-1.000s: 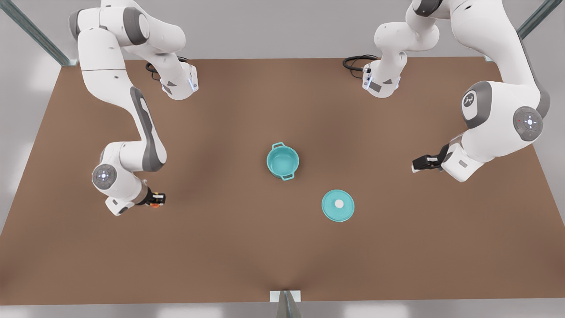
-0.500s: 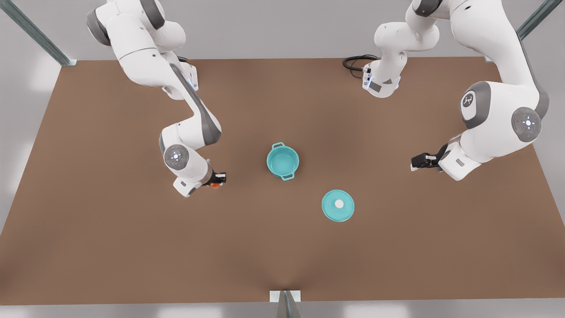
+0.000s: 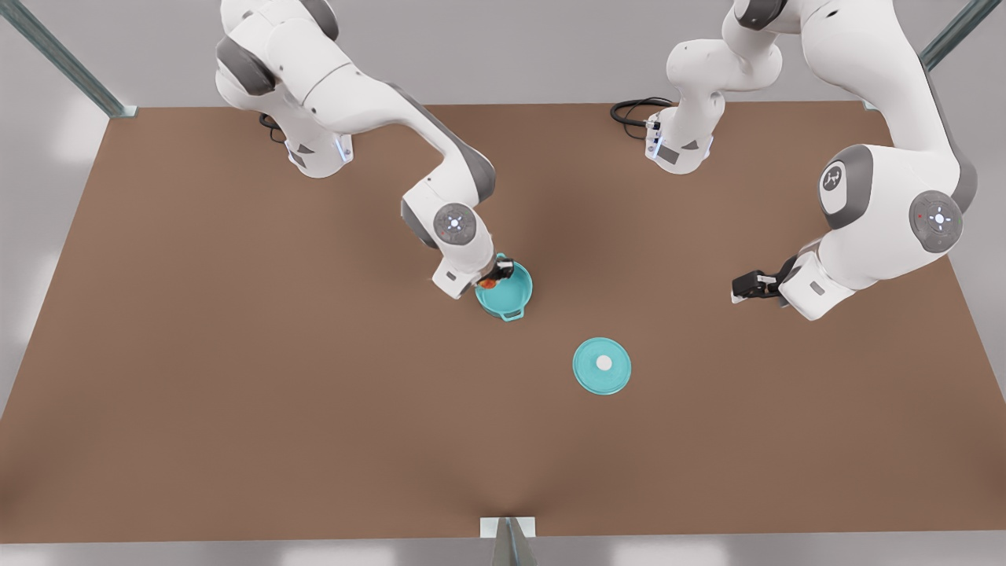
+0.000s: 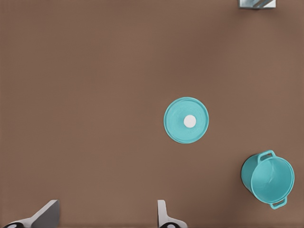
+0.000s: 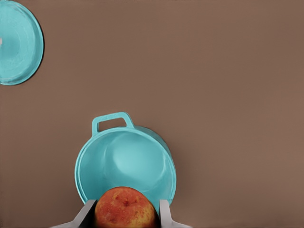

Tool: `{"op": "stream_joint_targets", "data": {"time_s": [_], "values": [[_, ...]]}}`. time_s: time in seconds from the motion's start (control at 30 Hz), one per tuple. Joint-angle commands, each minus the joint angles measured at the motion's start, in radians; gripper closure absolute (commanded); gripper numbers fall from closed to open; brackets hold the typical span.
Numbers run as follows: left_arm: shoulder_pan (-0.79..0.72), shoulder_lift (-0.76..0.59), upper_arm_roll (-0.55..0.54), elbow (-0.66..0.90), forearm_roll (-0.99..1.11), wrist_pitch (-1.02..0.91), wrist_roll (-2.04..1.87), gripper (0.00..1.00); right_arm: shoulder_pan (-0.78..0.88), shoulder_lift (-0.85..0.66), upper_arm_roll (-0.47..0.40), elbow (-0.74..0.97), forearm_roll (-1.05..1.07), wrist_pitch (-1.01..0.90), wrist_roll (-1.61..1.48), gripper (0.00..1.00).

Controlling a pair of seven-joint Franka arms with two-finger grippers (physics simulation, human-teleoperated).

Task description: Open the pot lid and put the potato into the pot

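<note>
Brown and bare, the table carries the pot near its middle, and the right hand, pinching the potato between its fingers, hangs over the pot's rim. To do this well, it should carry a touch further so the potato sits over the pot's centre, then spread the fingers low. Toward the near edge lies the pot lid, already off, while the left hand waits spread, well apart.

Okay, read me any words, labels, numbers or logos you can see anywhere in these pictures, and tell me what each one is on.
No readable words or numbers anywhere.
A small dark emblem on the white arm joint, on the front view's right: too small to read.
The pot, pot lid and potato carry no markings.
</note>
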Motion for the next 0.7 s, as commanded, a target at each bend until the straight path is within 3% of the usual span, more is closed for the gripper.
{"op": "stream_joint_targets", "data": {"time_s": [0.0,0.17,0.23,0.67], "values": [[0.0,-0.001,0.0,0.0,0.001,0.0,0.024,0.0,0.006,0.017,0.0,0.017,0.006,-0.003,0.341,0.43],[0.0,-0.001,0.0,0.0,0.001,0.0,0.024,0.0,0.041,0.116,-0.017,0.072,0.0,0.008,0.343,0.43],[0.0,-0.001,0.0,0.0,-0.001,0.0,0.024,0.0,0.115,0.164,-0.103,0.118,0.004,0.011,0.349,0.42],[-0.001,0.001,0.0,0.0,0.002,0.0,0.022,0.0,0.15,0.236,-0.114,0.206,0.004,0.009,0.386,0.42]]}}
